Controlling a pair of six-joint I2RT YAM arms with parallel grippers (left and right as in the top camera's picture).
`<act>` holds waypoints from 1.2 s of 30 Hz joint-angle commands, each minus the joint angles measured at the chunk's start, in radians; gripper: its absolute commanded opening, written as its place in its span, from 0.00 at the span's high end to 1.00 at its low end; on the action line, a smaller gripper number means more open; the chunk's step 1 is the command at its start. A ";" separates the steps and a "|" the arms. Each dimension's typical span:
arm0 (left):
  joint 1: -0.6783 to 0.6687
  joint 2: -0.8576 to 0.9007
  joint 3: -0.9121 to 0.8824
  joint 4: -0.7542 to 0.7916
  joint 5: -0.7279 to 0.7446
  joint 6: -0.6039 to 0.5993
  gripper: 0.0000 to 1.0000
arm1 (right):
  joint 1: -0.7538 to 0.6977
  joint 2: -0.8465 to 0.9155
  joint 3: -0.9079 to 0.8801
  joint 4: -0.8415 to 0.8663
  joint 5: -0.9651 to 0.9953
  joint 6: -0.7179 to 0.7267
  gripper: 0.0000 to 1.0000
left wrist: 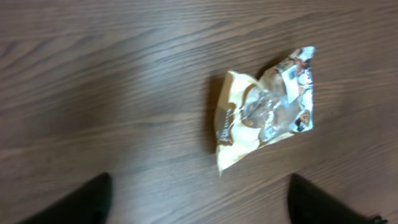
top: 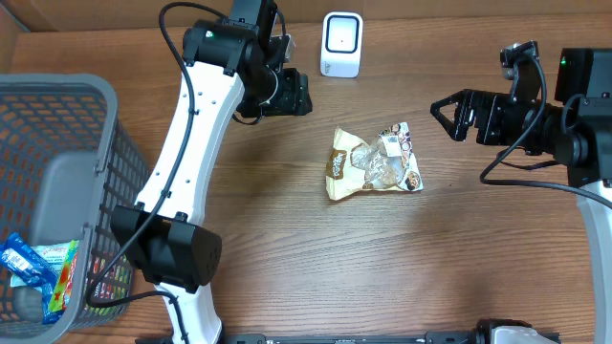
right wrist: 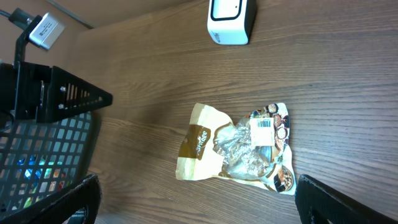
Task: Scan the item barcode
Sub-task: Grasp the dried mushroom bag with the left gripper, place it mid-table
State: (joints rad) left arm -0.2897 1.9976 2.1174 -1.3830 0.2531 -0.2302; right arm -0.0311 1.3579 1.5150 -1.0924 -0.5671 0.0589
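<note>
Overhead, packet: packet point(top: 373, 162) lies flat mid-worktop point(top: 287, 248), held by neither arm, well short of the scanner point(top: 341, 43) at the far edge
Overhead, grippers: left gripper point(top: 298, 94) near the scanner, right gripper point(top: 442, 117) just right of the packet
Left wrist, left gripper: left gripper point(left wrist: 199, 180) spread wide, empty, packet point(left wrist: 264, 109) ahead
Right wrist, right gripper: right gripper point(right wrist: 198, 183) fully spread, empty, facing the packet point(right wrist: 236, 146), but not lined up to grasp
Right wrist, barcode: barcode point(right wrist: 262, 132) faces up, so it likely needs turning toward the scanner point(right wrist: 231, 18)
</note>
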 commanded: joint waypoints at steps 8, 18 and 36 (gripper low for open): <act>-0.092 0.219 -0.088 0.112 0.014 0.000 0.00 | 0.004 -0.004 0.023 -0.011 0.039 -0.008 0.00; -0.128 0.414 -0.088 0.199 0.208 0.027 0.45 | 0.004 -0.004 0.023 -0.010 0.043 -0.008 0.00; -0.048 0.346 -0.043 -0.166 -0.376 -0.144 0.96 | 0.004 -0.003 0.023 -0.010 0.043 -0.008 0.00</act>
State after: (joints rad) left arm -0.3412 2.4031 2.0510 -1.5208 0.0795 -0.3023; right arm -0.0311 1.3579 1.5150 -1.1030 -0.5312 0.0589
